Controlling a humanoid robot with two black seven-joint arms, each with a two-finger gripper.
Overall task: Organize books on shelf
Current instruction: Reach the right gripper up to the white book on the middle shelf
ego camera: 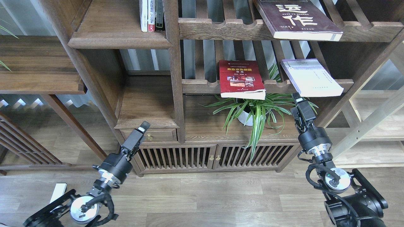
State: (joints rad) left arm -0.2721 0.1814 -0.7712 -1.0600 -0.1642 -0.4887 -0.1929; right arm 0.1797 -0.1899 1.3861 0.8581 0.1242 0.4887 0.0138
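Walnut shelf [120, 40]; glossy maroon book [296, 19] on slats; both pincers' gape unreadable.

Even, soft daylight fills the scene, coming through the pale curtain [139, 60] behind the bookcase [173, 78]. Shadows are faint; the recesses under the boards go darker. The picture is sharp throughout, with wide-angle bending that splays the uprights outward near the edges. Mild sheen on the floor [221, 195].
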